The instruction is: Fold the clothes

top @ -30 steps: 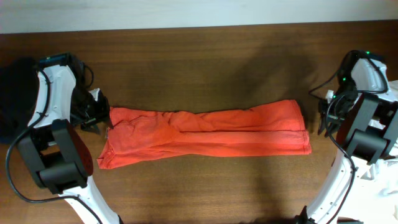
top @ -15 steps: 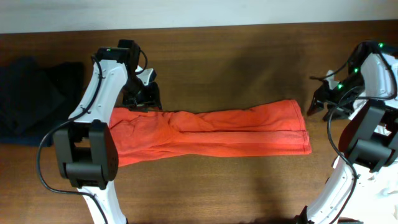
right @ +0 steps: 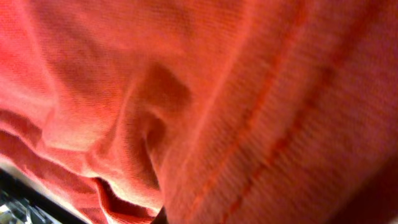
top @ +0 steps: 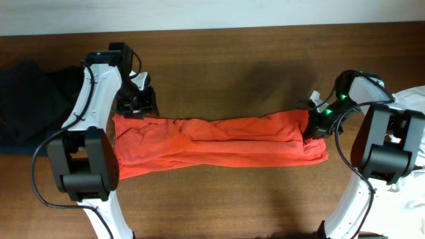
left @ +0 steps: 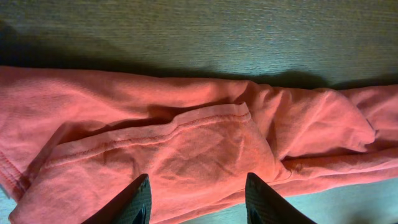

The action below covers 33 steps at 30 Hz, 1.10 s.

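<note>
Overhead, the red-orange T-shirt (top: 219,139) lies folded into a long narrow band across the middle of the wooden bench (top: 232,60), running from near the left edge towards the right edge. Its left end is broader and spreads towards the near edge. The left gripper (top: 136,106) sits at the far corner of that left end. From the left wrist, its two dark fingers (left: 138,200) are about half open over the T-shirt (left: 186,149), with nothing between them; a stitched sleeve hem (left: 186,124) crosses the cloth just ahead.

The right gripper (top: 313,123) is down at the band's right end, where the fabric is bunched. The right wrist view is filled with close, blurred T-shirt fabric (right: 236,93), so I cannot tell whether those jaws grip it.

A dark navy garment (top: 26,99) lies heaped at the bench's left edge, and a white cloth (top: 413,101) shows at the right edge.
</note>
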Each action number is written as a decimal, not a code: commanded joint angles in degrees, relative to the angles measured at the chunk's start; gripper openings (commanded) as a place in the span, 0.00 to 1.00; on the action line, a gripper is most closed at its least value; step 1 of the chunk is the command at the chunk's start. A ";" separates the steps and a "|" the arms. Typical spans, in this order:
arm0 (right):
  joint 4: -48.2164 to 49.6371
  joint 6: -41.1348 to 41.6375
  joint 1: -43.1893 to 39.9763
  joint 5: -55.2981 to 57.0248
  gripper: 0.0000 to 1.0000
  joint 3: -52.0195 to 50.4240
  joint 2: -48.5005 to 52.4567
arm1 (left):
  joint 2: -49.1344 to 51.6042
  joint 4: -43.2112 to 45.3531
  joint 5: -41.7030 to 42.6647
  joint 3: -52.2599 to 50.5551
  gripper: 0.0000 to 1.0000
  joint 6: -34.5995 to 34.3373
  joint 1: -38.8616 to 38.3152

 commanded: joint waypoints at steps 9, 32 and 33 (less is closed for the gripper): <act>-14.27 14.60 3.98 14.88 0.04 22.80 2.23 | -0.57 -2.45 -0.44 -0.26 0.48 -0.52 5.14; -12.39 22.88 35.89 6.47 0.44 22.77 2.23 | -0.57 -2.51 -0.42 -0.26 0.48 -0.50 5.14; -12.46 22.91 35.63 7.19 0.43 22.77 2.23 | -0.57 -2.64 -0.42 -0.26 0.49 -0.50 5.14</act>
